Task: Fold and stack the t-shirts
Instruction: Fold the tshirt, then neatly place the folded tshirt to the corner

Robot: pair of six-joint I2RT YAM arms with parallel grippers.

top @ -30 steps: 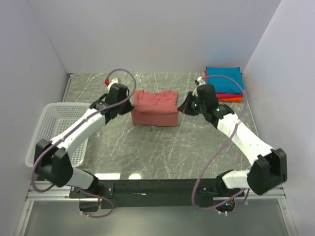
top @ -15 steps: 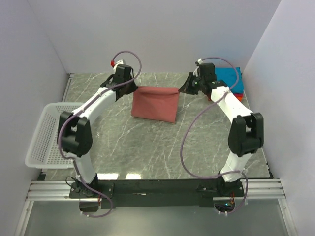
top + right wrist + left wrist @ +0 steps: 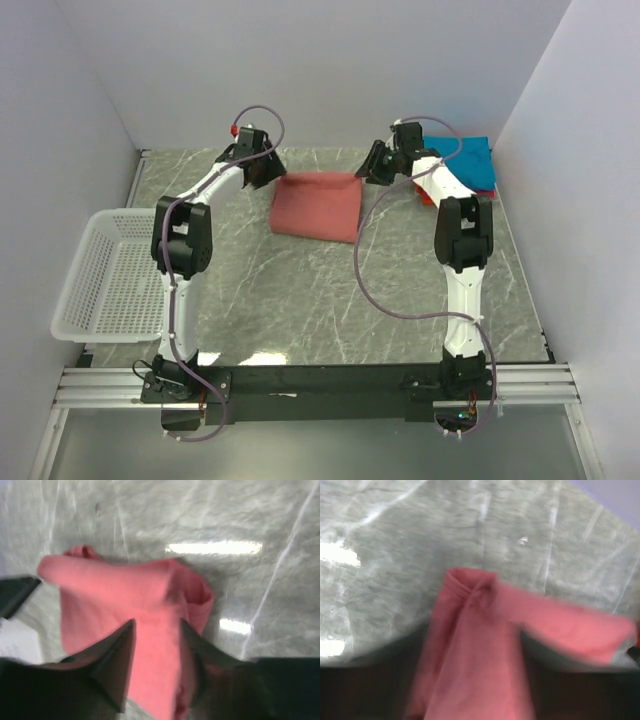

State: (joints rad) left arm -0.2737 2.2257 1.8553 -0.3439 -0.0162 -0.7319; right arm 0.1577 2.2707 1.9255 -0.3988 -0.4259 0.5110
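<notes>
A salmon t-shirt (image 3: 315, 205) lies folded into a flat rectangle on the far half of the marble table (image 3: 330, 300). My left gripper (image 3: 268, 178) is at its far left corner and my right gripper (image 3: 368, 172) at its far right corner. In the right wrist view the dark fingers (image 3: 117, 660) stand apart, with the salmon cloth (image 3: 115, 595) loose between them. The left wrist view is blurred. There the cloth (image 3: 560, 625) runs up between dark shapes that stand wide apart. A stack of folded t-shirts (image 3: 462, 160), teal on top of magenta and orange, sits at the back right.
A white mesh basket (image 3: 115, 275) stands at the table's left edge. White walls close in the back and both sides. Both arms reach far across the table, their purple cables looping over it.
Both arms have carried the shirt's edge to the far side, and it has gone from a raised bundle to a flat fold. Both grippers, shut on the cloth before, now have their jaws parted.
</notes>
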